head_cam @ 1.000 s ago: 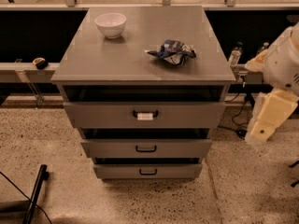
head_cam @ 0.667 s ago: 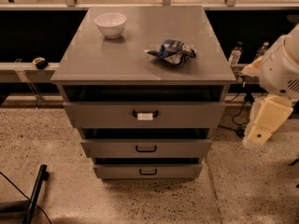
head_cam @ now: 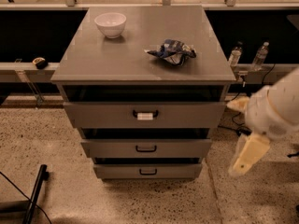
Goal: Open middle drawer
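Step in hand: the approach; the hand has to reach the drawer's handle before any pull can begin.
Middle drawer: centre of the frame, slightly low, the second of three grey fronts on the desk. It looks shut or nearly so, with a dark gap above its front.
Handle: a small black loop in the middle of that front, plain and untagged.
Hand: lower right of the frame, cream-coloured and hanging below the rounded white arm. It is well apart from the desk, off its right side, and touches nothing. It is spread wide open.
Neighbours to avoid: the top drawer, whose handle carries a white tag, and the lowest drawer, just beneath.
Doing it well: bring the hand round to the front of the desk, level with the black loop, and square it to the drawer face before closing on the loop. Then pull straight out along the drawer's line of travel, not sideways or up.
Risk: the loop is small and sits close between two similar handles, so a height error would likely catch the wrong drawer.
On the desk top: a white bowl at upper left and a crumpled blue bag nearer the middle. A jerky pull could shake them.
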{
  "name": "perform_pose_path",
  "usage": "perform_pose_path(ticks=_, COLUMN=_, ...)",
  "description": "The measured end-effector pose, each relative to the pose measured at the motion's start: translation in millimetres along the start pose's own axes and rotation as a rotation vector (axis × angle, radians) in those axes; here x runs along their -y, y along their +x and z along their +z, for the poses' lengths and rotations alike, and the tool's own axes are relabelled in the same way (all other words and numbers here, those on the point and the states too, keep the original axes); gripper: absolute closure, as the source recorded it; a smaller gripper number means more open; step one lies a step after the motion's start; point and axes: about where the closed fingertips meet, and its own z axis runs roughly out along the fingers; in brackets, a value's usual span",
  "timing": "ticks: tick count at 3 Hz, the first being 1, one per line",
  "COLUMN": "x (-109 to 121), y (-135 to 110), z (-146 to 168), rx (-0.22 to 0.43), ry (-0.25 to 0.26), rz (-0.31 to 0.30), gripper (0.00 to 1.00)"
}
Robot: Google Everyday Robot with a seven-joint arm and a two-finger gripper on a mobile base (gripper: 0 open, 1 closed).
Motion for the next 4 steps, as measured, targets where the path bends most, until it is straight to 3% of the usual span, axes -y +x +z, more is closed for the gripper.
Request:
perform_pose_path(ticks=1, x=-25.8, y=39.7, z=72.8, rx=0.047, ry=-0.025, rz=0.058, gripper=0.00)
perform_pose_path(ticks=2, x=-14.7, y=41.7, z=80.1, rx=0.057, ry=0.033, rz=0.068, gripper=0.00)
perform_pose_path(ticks=3, x=-17.5, y=41.9, z=81.4, rx=0.082, ry=0.032, rz=0.057, gripper=0.00)
perform_pose_path(ticks=4, x=-26.3, y=17.5, z=133.0, rx=0.194, ry=-0.023, rz=-0.011, gripper=0.00)
